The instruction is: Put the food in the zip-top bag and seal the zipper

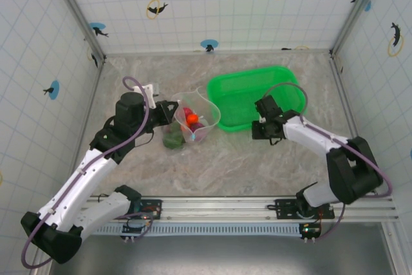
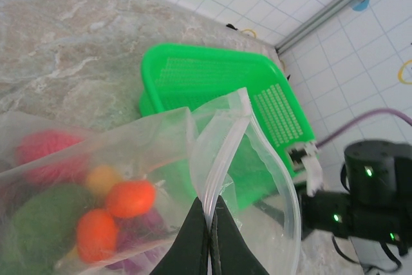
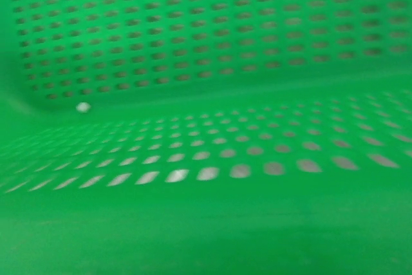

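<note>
The clear zip-top bag (image 1: 196,115) stands open at the middle of the table, left of the basket. My left gripper (image 2: 210,214) is shut on its zipper (image 2: 225,152), pinching the pale strip at the mouth's edge; in the top view my left gripper (image 1: 175,113) sits at the bag's left side. Food lies inside the bag: two orange pieces (image 2: 131,198), a red one (image 2: 48,152), a yellow one (image 2: 103,178), a dark green one (image 2: 45,217) and something purple (image 2: 138,230). My right gripper (image 1: 257,125) is at the basket's near rim, its fingers hidden.
The bright green perforated basket (image 1: 283,72) stands right of the bag, and its wall (image 3: 206,62) is very close in the right wrist view. Tiled walls enclose the marble table on three sides. The right arm (image 2: 367,191) is to the right of the bag.
</note>
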Motion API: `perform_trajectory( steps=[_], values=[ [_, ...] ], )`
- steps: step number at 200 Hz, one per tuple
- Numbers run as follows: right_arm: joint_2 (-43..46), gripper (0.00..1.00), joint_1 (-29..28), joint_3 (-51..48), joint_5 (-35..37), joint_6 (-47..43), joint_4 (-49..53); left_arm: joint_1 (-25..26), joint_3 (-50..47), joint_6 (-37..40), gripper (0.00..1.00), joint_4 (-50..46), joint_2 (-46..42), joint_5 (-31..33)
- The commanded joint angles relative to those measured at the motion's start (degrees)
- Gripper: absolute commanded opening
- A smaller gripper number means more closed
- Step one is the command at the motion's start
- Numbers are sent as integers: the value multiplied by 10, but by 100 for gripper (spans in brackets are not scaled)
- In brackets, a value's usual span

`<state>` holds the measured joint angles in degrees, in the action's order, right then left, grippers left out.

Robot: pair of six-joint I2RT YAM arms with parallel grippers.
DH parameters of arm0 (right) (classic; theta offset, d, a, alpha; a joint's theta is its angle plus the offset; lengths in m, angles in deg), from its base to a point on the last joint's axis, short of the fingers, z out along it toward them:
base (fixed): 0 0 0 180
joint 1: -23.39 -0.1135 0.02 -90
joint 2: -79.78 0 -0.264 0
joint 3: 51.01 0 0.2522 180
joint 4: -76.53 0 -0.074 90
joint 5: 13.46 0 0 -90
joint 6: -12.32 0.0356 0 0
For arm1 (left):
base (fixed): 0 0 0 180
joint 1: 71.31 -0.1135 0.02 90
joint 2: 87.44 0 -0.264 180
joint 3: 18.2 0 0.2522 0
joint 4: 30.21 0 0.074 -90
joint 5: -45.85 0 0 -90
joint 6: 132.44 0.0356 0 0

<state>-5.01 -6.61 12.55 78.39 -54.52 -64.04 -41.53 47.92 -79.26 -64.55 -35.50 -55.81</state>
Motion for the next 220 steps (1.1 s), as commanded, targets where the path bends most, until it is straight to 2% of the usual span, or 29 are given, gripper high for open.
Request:
perform_trajectory(
  steps=[1,26,39,46,54,70,77,100,113,133,152,181,220],
  values=[
    [-50,5,-9,76,-51,5,-82,-4,-1,25,0,-2,10,-49],
    [-113,6,-8,153,-54,1,-89,-4,-1,34,0,-2,25,-83],
    [-115,8,-9,177,-49,1,-87,-3,-1,40,0,-2,34,-94],
    [-94,13,-13,165,-51,5,-110,-3,2,45,0,-7,41,-99],
    [-59,25,-17,137,-67,8,-159,-4,4,49,0,-10,48,-107],
    [-7,41,-20,106,-130,11,-221,-4,6,55,0,-10,55,-128],
    [3,47,-18,113,-158,7,-217,-4,8,56,0,-10,56,-132],
    [6,55,-16,164,-259,-31,-145,-4,18,62,0,-7,66,-149],
    [15,57,-22,171,-269,-58,-122,-4,26,65,0,-7,78,-167],
    [44,58,-27,161,-223,-76,-103,-4,31,67,0,-5,87,-174],
    [92,57,-34,139,-210,-93,-106,-4,30,63,0,5,90,-170],
    [148,54,-98,116,-146,-181,-88,-2,20,49,0,30,107,-196],
    [111,57,-152,160,-256,-214,-34,11,26,38,0,57,135,-197]
  ],
)
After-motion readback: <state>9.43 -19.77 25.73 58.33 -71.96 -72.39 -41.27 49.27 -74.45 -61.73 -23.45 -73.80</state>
